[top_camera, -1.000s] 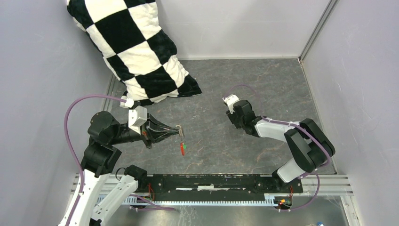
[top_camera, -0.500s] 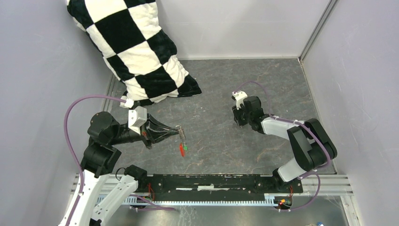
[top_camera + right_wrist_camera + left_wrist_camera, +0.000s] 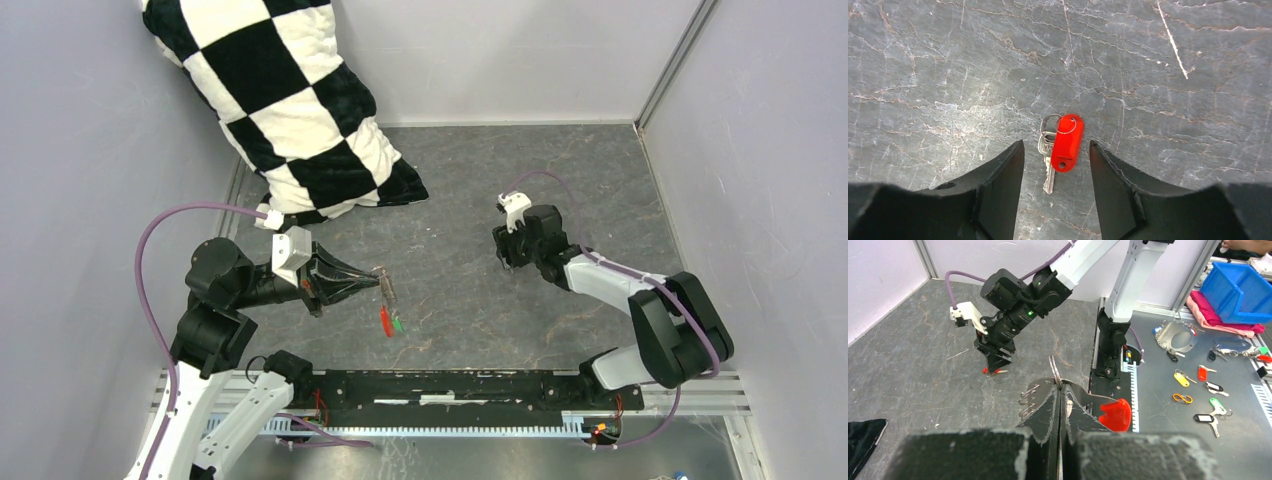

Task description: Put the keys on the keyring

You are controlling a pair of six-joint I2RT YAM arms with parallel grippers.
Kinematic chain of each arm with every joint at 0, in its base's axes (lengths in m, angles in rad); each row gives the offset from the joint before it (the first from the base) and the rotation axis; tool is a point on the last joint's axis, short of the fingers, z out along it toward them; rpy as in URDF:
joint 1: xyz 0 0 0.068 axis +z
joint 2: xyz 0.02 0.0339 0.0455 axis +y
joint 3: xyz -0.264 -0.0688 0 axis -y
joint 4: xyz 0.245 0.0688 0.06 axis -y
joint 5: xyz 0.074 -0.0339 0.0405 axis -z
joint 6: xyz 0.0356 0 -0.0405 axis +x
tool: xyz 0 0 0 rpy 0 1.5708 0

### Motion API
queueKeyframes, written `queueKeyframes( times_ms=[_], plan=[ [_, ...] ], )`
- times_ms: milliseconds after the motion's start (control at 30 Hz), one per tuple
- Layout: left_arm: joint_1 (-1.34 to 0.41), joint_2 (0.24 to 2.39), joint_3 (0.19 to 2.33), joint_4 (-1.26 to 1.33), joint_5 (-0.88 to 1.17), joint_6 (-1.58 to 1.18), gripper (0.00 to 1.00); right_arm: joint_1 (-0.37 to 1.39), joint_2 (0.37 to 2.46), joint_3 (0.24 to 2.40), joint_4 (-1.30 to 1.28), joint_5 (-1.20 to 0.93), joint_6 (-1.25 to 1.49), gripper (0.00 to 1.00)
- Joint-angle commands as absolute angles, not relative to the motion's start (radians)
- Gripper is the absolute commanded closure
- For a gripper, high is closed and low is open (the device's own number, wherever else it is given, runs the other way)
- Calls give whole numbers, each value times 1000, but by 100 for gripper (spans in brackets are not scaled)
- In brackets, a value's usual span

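My left gripper (image 3: 383,279) is shut on the keyring and holds it above the table. In the left wrist view the thin silver ring (image 3: 1053,370) sticks up from between the shut fingers, with the long red tag (image 3: 1115,415) beside them. In the top view the red tag (image 3: 386,320) and green tag (image 3: 397,323) hang below. My right gripper (image 3: 1056,150) is open and low over the table, its fingers on either side of the keys: a plain silver key (image 3: 1048,165) and a red tag (image 3: 1066,142), joined by a small ring. In the top view the right gripper (image 3: 508,258) hides them.
A black-and-white checkered cushion (image 3: 290,100) leans in the back left corner. Grey walls close in the table on three sides. Past the near rail (image 3: 450,385), the left wrist view shows several spare key tags (image 3: 1208,385) and a blue bin (image 3: 1235,290).
My right gripper has risen a little and turned slightly and now sits over the keys. The tags under my left gripper have swung slightly.
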State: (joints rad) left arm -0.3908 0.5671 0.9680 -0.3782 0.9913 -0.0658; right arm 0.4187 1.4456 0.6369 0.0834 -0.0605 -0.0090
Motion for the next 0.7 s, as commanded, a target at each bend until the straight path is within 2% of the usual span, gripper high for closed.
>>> queueKeyframes(
  times_ms=[0, 400, 667],
  plan=[
    [-395, 561, 1005, -357, 982, -6, 98, 420, 1408, 609, 85, -35, -23, 43],
    [-396, 557, 1009, -357, 977, -8, 98, 379, 1512, 623, 105, -75, -33, 61],
    [-396, 561, 1017, -354, 975, -8, 98, 356, 1502, 617, 123, -147, -15, 84]
  ],
)
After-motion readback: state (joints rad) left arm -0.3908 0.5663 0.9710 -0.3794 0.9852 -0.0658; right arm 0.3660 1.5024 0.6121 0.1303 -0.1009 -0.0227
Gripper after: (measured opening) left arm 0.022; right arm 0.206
